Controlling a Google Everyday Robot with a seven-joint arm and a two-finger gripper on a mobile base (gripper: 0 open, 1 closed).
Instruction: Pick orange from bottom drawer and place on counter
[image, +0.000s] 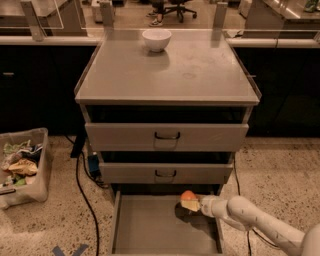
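Note:
The orange (187, 195) is small and round, and it sits at the tip of my gripper (191, 203), over the back right part of the open bottom drawer (145, 230). The gripper's fingers are closed around it and hold it a little above the grey drawer floor, where a shadow lies beneath it. My white arm (250, 220) reaches in from the lower right. The counter (200, 75) is the flat grey top of the cabinet, above the drawers.
A white bowl (156, 39) stands at the back of the counter. Two upper drawers with black handles (167, 136) are slightly pulled out above the gripper. A bin of rubbish (20, 165) and black cables (82, 190) lie on the floor to the left.

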